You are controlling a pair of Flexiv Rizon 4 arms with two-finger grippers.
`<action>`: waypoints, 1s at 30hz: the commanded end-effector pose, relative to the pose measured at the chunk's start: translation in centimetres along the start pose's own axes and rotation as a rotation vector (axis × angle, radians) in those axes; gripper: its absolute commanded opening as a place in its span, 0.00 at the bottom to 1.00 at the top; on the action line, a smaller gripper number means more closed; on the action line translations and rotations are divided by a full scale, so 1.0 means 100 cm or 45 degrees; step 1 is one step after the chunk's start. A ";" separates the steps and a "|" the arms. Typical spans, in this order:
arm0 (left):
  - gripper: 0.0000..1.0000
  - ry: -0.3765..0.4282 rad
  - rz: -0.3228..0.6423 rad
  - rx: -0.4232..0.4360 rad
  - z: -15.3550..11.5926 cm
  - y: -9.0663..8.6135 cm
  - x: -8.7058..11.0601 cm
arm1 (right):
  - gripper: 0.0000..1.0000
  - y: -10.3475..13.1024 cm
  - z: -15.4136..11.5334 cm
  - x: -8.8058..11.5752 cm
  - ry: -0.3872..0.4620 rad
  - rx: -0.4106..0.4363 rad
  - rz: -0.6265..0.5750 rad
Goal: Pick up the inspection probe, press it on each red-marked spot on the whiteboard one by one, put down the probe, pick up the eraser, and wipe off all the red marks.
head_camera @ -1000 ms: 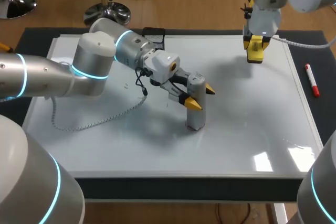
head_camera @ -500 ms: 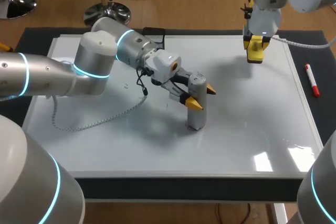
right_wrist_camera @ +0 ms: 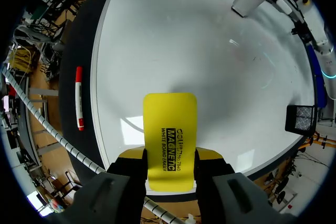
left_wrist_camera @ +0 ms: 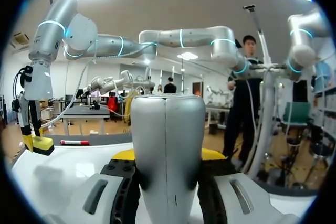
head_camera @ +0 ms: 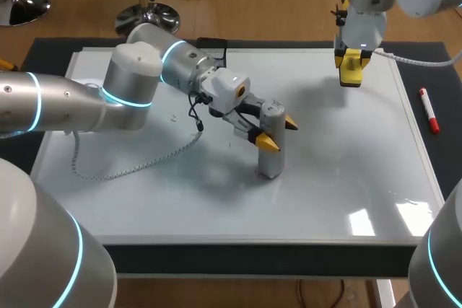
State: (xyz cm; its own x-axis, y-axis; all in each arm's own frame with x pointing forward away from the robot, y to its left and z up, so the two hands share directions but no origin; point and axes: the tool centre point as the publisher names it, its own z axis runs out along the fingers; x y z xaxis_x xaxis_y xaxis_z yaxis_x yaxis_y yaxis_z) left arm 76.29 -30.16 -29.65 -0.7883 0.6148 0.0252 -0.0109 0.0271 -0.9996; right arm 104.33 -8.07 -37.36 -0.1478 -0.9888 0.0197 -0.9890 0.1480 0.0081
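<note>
A grey cylindrical probe [head_camera: 271, 142] stands near the middle of the whiteboard [head_camera: 346, 164], its lower end touching the surface. My left gripper [head_camera: 279, 133] is shut on its upper part. In the left wrist view the probe [left_wrist_camera: 167, 145] fills the space between the fingers, with the yellow tips just showing behind it. My right gripper [head_camera: 351, 63] hangs over the board's far right part, shut on a yellow eraser [head_camera: 351, 70]. In the right wrist view the eraser [right_wrist_camera: 170, 135] sticks out between the fingers above bare board. I see no clear red marks on the board.
A red marker [head_camera: 429, 110] lies on the dark mat to the right of the board. A black mesh holder [head_camera: 211, 50] sits at the far edge. My left arm's cable [head_camera: 123, 167] trails over the board's left part.
My left wrist has edged slightly to the right with the probe still on the board. The right arm and eraser have not moved.
</note>
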 end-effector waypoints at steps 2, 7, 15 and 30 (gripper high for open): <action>0.00 0.000 0.015 -0.012 0.003 -0.013 0.000 | 0.00 0.000 -0.001 0.001 0.003 0.001 -0.003; 0.00 0.003 0.020 -0.025 0.003 -0.027 0.001 | 0.00 0.000 -0.001 0.001 0.003 0.001 -0.003; 0.00 -0.039 0.008 -0.049 -0.012 -0.035 0.007 | 0.00 0.000 -0.001 0.001 0.003 0.001 -0.003; 0.00 -0.195 -0.020 -0.055 -0.068 -0.045 0.012 | 0.00 0.000 -0.001 0.001 0.003 0.001 -0.003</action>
State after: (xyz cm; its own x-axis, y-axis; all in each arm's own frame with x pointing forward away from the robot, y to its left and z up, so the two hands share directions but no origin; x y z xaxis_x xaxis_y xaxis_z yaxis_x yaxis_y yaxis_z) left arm 79.83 -25.67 -25.77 -0.8573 0.5135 0.0385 -0.0043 0.0677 -0.9977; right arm 104.32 -8.06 -37.36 -0.1477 -0.9888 0.0197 -0.9890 0.1479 0.0081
